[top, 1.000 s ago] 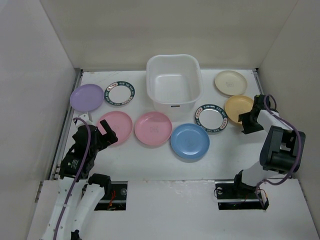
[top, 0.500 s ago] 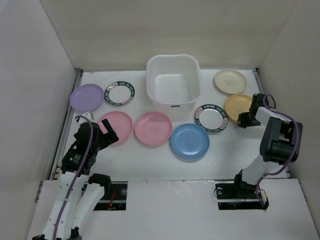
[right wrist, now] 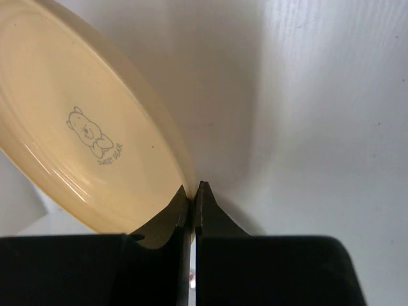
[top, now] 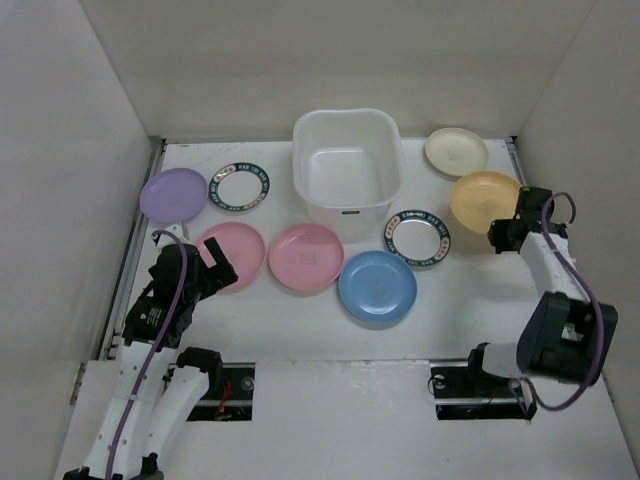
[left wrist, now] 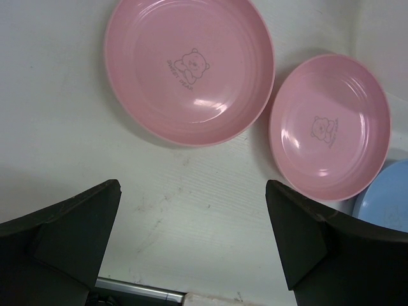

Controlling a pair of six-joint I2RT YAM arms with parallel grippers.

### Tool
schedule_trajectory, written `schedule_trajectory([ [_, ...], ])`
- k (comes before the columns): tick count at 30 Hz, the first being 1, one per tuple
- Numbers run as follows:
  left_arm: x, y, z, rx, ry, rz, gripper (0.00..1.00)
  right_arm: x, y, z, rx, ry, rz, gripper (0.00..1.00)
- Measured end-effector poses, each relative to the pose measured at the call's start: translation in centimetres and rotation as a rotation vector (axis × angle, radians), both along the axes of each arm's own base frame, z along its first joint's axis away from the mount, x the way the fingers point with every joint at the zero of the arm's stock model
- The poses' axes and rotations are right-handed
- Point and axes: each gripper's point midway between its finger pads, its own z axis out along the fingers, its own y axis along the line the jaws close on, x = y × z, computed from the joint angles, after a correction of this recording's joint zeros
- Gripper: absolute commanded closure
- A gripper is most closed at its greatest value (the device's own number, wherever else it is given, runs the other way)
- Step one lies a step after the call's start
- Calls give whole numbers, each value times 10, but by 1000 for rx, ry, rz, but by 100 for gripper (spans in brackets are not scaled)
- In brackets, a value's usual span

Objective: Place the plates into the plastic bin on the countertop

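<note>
Right gripper (right wrist: 193,191) pinches the rim of the orange plate (right wrist: 83,140), holding it tilted above the countertop (top: 300,325), to the right of the plastic bin (top: 330,200). Left gripper (left wrist: 191,213) hangs spread over two pink plates (left wrist: 189,67). The carry seems to be in hand: next the plate must swing left over the bin's rim and be released inside.

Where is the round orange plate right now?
Top external view, right side: the round orange plate, rim pinched by the fingers of the right gripper, is between the round cream plate behind it and the white patterned-rim plate to its left.
</note>
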Motion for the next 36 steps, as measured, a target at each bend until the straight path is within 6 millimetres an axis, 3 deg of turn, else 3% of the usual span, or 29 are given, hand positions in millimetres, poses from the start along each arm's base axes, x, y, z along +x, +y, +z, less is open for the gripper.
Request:
schedule_trajectory([
  [4, 0, -2, 0, 0, -1, -10, 0, -11, 6, 70, -75, -165, -5, 100],
  [8, -1, -7, 0, -3, -1, -34, 0, -8, 40, 133, -104, -300, 82, 100],
  [14, -4, -13, 4, -8, -21, -67, 0, 46, 140, 203, -40, -427, 306, 100],
  [19, -6, -12, 6, -10, -30, -68, 0, 112, 205, 231, -30, -448, 411, 100],
  [23, -6, -9, 6, -9, -28, -54, 0, 168, 233, 228, -73, -429, 490, 100],
  [27, -7, -2, 10, -8, -29, -19, 0, 202, 249, 189, -117, -350, 591, 100],
  [32, -4, 7, 10, -4, -16, 30, 0, 203, 254, 117, -145, -168, 717, 100],
  [36, -3, 11, 6, 0, 8, 52, 0, 198, 256, 89, -164, -87, 793, 100],
])
